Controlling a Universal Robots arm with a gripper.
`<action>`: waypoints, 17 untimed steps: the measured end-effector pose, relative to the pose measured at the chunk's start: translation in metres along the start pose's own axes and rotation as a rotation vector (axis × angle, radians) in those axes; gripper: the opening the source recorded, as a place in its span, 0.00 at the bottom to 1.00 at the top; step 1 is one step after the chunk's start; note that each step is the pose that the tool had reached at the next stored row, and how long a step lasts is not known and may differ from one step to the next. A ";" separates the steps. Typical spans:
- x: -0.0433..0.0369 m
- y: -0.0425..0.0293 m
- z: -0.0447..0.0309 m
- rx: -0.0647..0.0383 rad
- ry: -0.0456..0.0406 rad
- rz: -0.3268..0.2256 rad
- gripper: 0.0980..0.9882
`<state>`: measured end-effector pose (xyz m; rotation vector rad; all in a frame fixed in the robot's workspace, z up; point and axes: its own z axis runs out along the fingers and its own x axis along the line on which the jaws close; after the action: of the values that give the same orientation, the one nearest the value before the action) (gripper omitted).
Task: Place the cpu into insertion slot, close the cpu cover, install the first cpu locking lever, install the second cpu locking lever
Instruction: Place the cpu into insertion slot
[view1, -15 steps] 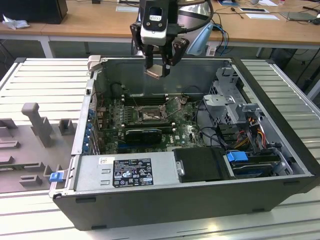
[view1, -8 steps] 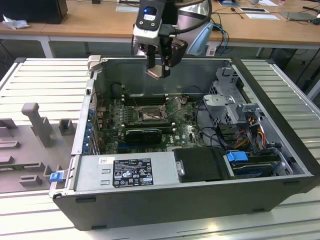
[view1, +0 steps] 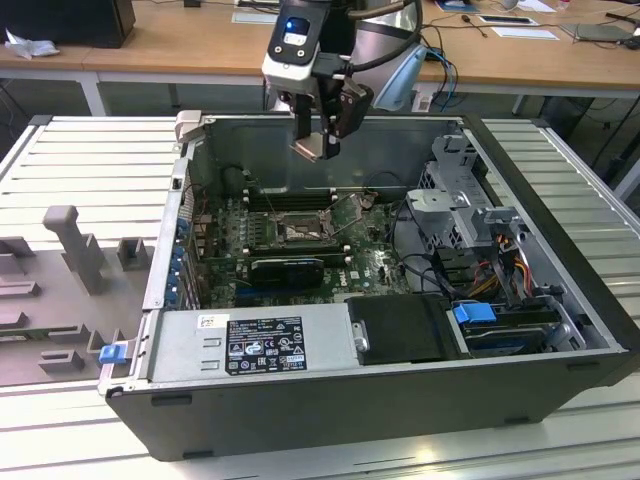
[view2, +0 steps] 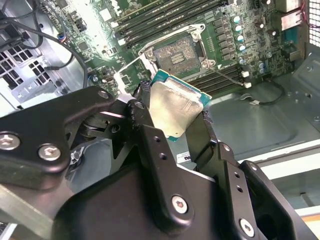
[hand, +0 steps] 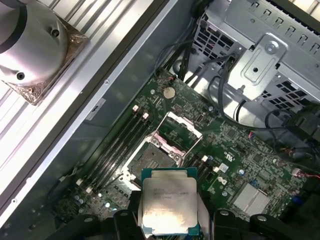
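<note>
Cpu (hand: 167, 205) sat clamped between the fingers of my pincer (view1: 316, 145), high over the open case (view1: 400, 400) and well apart from the insertion slot (hand: 152, 159) (its cpu cover (hand: 186, 125) looked raised). Placing was the step in hand, I judged; seating called for squaring chip to frame.

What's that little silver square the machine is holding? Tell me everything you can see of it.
It is a small, flat, square computer chip with a pale, dull silvery metal top on a thin green board that shows at its edges. The end effector pinches it by two opposite edges between black fingers. It hangs above the green motherboard, not in the open socket, touching nothing else.
</note>
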<state>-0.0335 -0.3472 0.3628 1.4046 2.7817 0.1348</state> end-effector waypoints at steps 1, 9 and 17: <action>0.0000 0.0000 0.0004 0.000 -0.0003 0.001 0.48; 0.0000 -0.0001 0.0009 0.000 -0.0055 0.051 0.48; 0.0000 -0.0001 0.0010 -0.001 -0.0119 0.124 0.48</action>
<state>-0.0335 -0.3472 0.3618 1.5716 2.6842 0.1301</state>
